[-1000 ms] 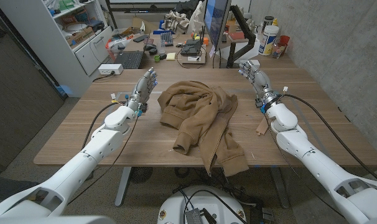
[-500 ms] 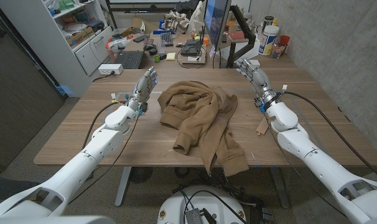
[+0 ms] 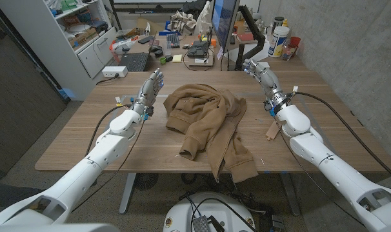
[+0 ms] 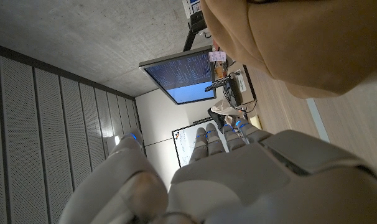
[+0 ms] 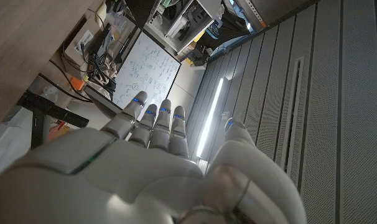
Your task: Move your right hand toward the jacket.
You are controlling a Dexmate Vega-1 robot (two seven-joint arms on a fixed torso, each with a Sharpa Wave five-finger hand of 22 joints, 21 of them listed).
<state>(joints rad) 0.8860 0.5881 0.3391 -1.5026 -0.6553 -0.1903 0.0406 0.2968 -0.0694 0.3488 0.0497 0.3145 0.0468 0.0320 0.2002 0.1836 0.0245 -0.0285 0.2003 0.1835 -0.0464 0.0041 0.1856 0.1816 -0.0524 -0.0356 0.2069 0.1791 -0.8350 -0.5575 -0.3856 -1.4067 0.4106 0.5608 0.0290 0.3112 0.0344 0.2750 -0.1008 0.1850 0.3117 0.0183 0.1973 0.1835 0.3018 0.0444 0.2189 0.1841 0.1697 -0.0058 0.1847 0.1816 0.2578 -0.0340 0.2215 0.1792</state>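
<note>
Brown jacket (image 3: 208,125): heaped mid-table, one sleeve trailing to the near edge — between my arms.
Right hand (image 3: 260,74): raised beyond the jacket's far right corner, near but apart — fingers partly bent, holding nothing.
Left hand (image 3: 151,88): parked just left of the jacket, fingers loose, empty.
Table (image 3: 79,132): wood grain.
Room: cluttered desk, monitor (image 3: 224,22) — concrete wall right.

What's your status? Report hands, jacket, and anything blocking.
Right hand partly open, raised beyond the jacket's far right corner, not touching. Left hand open, beside the jacket's left edge. Brown jacket crumpled mid-table. Nothing between right hand and jacket.
</note>
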